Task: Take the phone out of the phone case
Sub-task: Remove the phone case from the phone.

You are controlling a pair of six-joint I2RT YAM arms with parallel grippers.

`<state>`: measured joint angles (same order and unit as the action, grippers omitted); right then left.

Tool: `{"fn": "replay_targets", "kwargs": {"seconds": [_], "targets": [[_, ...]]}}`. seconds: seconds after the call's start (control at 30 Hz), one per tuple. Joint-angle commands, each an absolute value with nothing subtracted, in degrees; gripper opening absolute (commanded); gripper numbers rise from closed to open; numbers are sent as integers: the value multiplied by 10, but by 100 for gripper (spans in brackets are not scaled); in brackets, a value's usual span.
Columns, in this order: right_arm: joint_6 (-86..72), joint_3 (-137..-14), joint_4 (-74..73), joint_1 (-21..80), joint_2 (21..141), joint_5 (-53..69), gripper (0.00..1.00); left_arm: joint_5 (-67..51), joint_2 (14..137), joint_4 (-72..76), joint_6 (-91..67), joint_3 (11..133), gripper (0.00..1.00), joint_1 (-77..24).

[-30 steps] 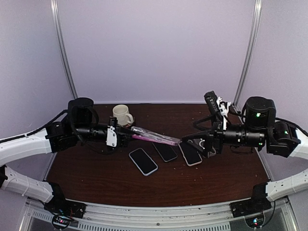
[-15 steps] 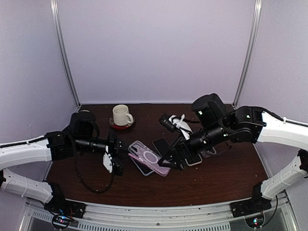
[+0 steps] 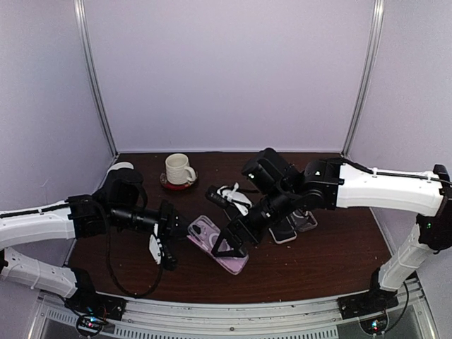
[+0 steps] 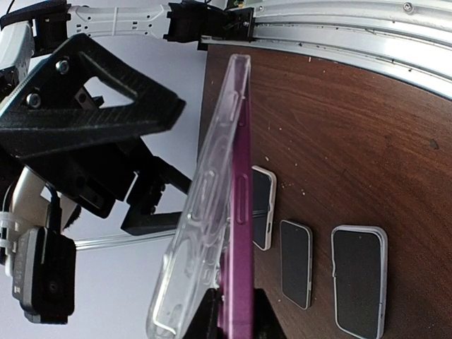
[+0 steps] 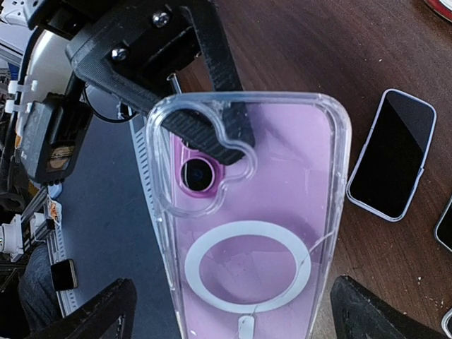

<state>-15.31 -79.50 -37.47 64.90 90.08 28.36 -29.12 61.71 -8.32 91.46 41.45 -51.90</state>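
Observation:
A purple phone [image 4: 241, 212] is clamped edge-on between the fingers of my left gripper [image 4: 236, 318]. Its clear case [image 4: 201, 205] with a white ring on the back is peeled away at the gripper end and still hooked on at the far end. In the top view my left gripper [image 3: 171, 244] holds the phone and case [image 3: 212, 240] tilted above the table. My right gripper [image 3: 227, 244] is over the case. In the right wrist view the case back [image 5: 247, 212] fills the middle, the phone's camera [image 5: 200, 175] shows through it, and my right gripper [image 5: 233, 311] is open, fingers [image 5: 95, 318] either side.
Three other phones [image 4: 263, 208] [image 4: 296, 263] [image 4: 359, 279] lie face up on the brown table [image 3: 318, 261]. Two show by the right arm in the top view [image 3: 282, 230]. A cream mug [image 3: 178, 169] on a red coaster stands at the back left.
The right arm has swung left and forward over the case. The left gripper has lowered and turned the phone so the case back faces up. The case has peeled away from the phone.

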Motion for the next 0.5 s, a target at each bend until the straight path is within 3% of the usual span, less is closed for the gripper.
{"fn": "replay_targets", "kwargs": {"seconds": [0.0,0.47], "targets": [[-146,-824,-367,647,922,302,100,-303,610,-51,922,422,0,-523],[-144,-836,-371,647,959,322,100,-299,612,-57,925,425,0,-526]]}}
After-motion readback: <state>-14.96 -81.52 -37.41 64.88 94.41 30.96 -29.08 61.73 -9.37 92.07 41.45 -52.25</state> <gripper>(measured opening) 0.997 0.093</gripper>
